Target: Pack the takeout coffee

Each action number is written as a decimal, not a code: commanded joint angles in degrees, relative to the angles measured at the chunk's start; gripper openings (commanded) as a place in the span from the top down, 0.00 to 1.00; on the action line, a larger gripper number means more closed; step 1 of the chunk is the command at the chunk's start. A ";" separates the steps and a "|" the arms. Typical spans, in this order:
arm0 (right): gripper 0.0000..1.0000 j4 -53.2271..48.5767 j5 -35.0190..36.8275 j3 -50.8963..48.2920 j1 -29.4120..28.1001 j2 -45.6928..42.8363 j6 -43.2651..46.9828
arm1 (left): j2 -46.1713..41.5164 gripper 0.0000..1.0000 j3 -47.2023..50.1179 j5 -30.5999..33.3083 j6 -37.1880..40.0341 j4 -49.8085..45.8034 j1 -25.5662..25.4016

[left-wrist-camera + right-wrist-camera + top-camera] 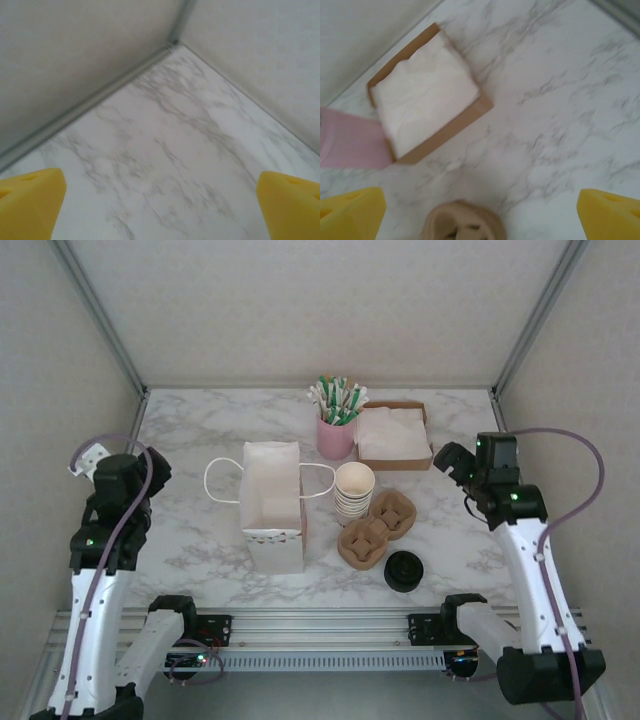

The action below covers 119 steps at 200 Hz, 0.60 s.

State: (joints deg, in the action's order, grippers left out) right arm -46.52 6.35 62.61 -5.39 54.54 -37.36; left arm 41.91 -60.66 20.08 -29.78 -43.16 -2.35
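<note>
Nearest us, close to the table's near edge and right of centre, black lids lie on the marble. Coffee is in neither a carrier nor the bag, so we judge the packing not begun. Just beyond the lids lie the brown carriers, their holes empty, with the cup stack touching them and the open white bag to their left at mid-table. The left gripper faces the far left corner, and the right gripper hangs near the napkin box. Both are spread wide, empty and well apart from the lids. Grasping, seating and bagging all remain.
</note>
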 commanded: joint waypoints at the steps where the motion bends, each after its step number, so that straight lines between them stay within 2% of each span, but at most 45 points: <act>1: 0.01 -7.17 -10.00 2.84 0.02 -2.58 -5.18 | -0.74 0.05 -6.35 -17.99 -3.44 -3.75 -0.36; 15: 0.01 -7.65 -13.88 3.95 -0.60 -2.34 -7.17 | 0.73 0.08 -9.63 -26.59 -4.41 -3.75 -1.18; 29: 0.02 -7.63 -15.57 5.04 -2.25 -1.66 -9.23 | 1.43 0.11 -12.04 -32.36 -6.28 -3.15 -1.95; 55: 0.10 -8.32 -11.96 8.09 -8.62 0.90 -11.44 | 1.75 0.17 -15.81 -38.89 -8.63 -1.85 -3.83; 63: 0.16 -8.99 -9.88 9.55 -10.94 2.25 -11.76 | 2.14 0.18 -16.95 -40.49 -8.06 -1.83 -4.96; 90: 0.34 -11.26 -2.62 14.48 -18.69 7.59 -12.03 | 6.05 0.24 -21.61 -39.27 -4.44 -6.79 -11.49; 119: 0.45 -14.46 3.05 18.79 -25.18 13.84 -12.54 | 13.31 0.26 -27.42 -32.43 -0.04 -13.36 -23.87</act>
State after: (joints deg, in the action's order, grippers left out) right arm -56.71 2.26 77.89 -26.59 64.58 -48.62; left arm 49.93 -83.44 -15.14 -34.26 -49.28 -19.29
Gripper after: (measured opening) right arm 0.589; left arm 0.742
